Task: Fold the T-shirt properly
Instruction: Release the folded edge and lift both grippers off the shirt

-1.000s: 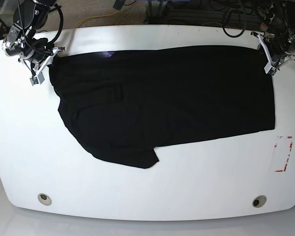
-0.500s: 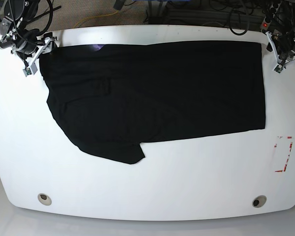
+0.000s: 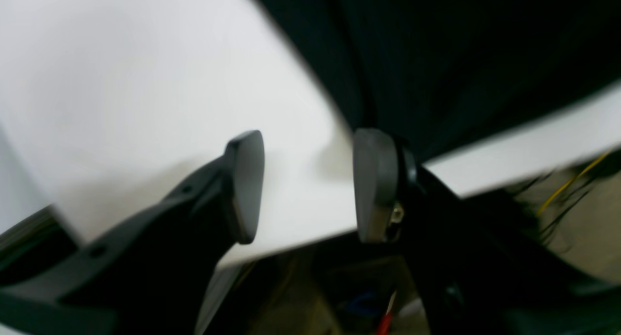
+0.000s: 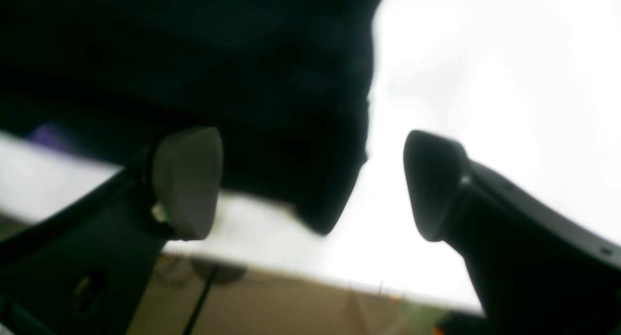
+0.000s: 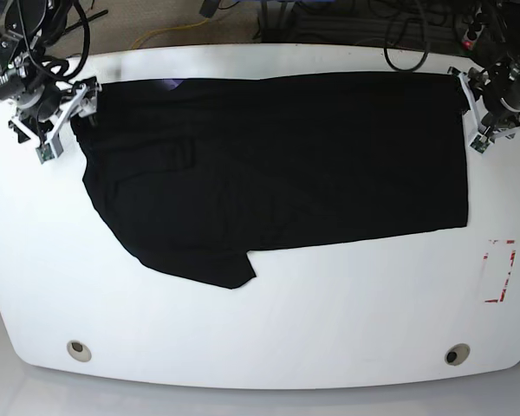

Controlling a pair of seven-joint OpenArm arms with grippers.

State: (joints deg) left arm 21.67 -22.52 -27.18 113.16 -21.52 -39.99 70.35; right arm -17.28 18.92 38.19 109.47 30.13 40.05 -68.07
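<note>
The black T-shirt (image 5: 277, 165) lies spread flat on the white table (image 5: 269, 329), with one sleeve pointing to the near left. A small purple bit (image 5: 169, 84) shows at its far edge. My right gripper (image 5: 62, 121) is at the shirt's far-left corner. In the right wrist view it (image 4: 310, 184) is open, with the shirt's corner (image 4: 320, 213) lying between the jaws. My left gripper (image 5: 473, 117) is at the far-right corner. In the left wrist view it (image 3: 308, 187) is open over bare table, one pad (image 3: 373, 184) beside the shirt's edge (image 3: 436, 58).
A red-marked rectangle (image 5: 500, 270) sits on the table at the near right. Two round holes (image 5: 79, 350) (image 5: 456, 354) are near the front edge. Cables (image 5: 355, 26) lie beyond the far edge, close behind both grippers.
The shirt was dragged toward the far edge and to the left of the base view, then stayed put. Both grippers have since shifted slightly at its far corners.
</note>
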